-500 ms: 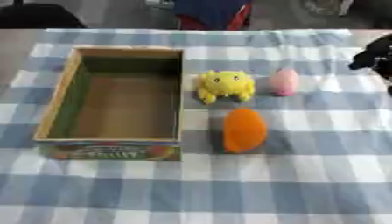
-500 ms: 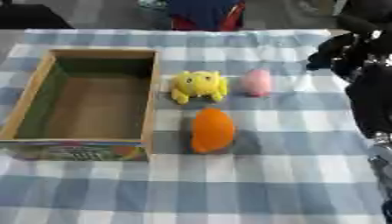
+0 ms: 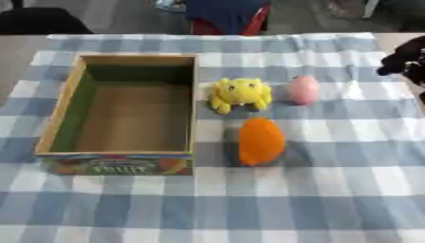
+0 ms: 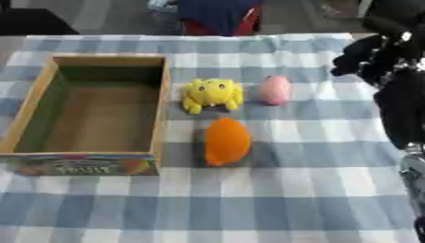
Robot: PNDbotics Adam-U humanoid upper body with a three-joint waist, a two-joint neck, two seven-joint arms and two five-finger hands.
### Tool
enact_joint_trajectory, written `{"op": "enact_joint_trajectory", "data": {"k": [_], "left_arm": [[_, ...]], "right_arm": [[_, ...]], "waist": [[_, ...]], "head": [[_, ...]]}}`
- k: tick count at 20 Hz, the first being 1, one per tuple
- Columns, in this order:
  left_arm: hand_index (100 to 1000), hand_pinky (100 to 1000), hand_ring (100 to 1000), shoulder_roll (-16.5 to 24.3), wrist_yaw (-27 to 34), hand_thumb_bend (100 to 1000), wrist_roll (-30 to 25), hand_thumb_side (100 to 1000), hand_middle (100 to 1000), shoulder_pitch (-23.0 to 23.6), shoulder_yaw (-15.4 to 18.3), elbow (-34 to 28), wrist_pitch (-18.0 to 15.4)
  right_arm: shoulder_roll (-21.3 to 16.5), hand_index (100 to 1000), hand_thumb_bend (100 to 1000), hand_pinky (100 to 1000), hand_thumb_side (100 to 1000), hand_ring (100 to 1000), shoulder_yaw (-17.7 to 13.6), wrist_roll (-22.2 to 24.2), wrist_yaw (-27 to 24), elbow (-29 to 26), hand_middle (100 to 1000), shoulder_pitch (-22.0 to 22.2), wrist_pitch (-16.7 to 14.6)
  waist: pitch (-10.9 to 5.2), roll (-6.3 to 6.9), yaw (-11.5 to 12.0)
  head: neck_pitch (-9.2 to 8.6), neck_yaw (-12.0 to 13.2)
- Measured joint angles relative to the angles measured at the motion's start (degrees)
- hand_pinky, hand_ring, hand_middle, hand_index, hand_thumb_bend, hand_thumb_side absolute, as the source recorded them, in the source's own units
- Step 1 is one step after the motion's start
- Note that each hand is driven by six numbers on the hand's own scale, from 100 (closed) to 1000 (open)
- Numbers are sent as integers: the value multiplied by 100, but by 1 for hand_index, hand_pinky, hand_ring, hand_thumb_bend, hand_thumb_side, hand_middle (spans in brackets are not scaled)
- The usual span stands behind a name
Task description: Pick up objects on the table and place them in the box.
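An open cardboard box [image 3: 58,116] sits on the left of the checked table, with nothing inside it. Just right of it lie a yellow plush toy [image 3: 240,93], a pink egg-shaped thing [image 3: 303,88] and, nearer me, an orange oval thing [image 3: 262,140]. My right hand [image 4: 364,58] hangs at the right edge, above the table and right of the pink thing, black fingers curled and holding nothing. The black right arm runs down the right border of the right eye view. My left hand shows in neither view.
The blue-and-white checked cloth [image 3: 249,204] covers the table to its front edge. Beyond the far edge stand a red chair with blue fabric [image 3: 228,14] and a dark shape [image 3: 41,21] at the far left.
The right hand has stayed where it was at the right edge. The box and the three things lie where they were.
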Motion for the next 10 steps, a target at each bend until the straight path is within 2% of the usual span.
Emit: {"op": "enact_joint_trajectory", "data": {"k": [6, 10], "left_arm": [[812, 265, 612, 0, 6, 178, -10, 842, 570, 39, 0, 0, 9], [812, 265, 613, 0, 6, 178, -10, 842, 570, 40, 0, 0, 9]], "right_arm": [[-49, 858, 100, 632, 1000, 671, 27, 181, 267, 0, 638, 3, 22], [-210, 867, 100, 641, 1000, 689, 36, 337, 586, 0, 664, 28, -16]], "waist": [[-23, 9, -1], [-37, 24, -49]], "head": [[111, 26], [155, 34]]}}
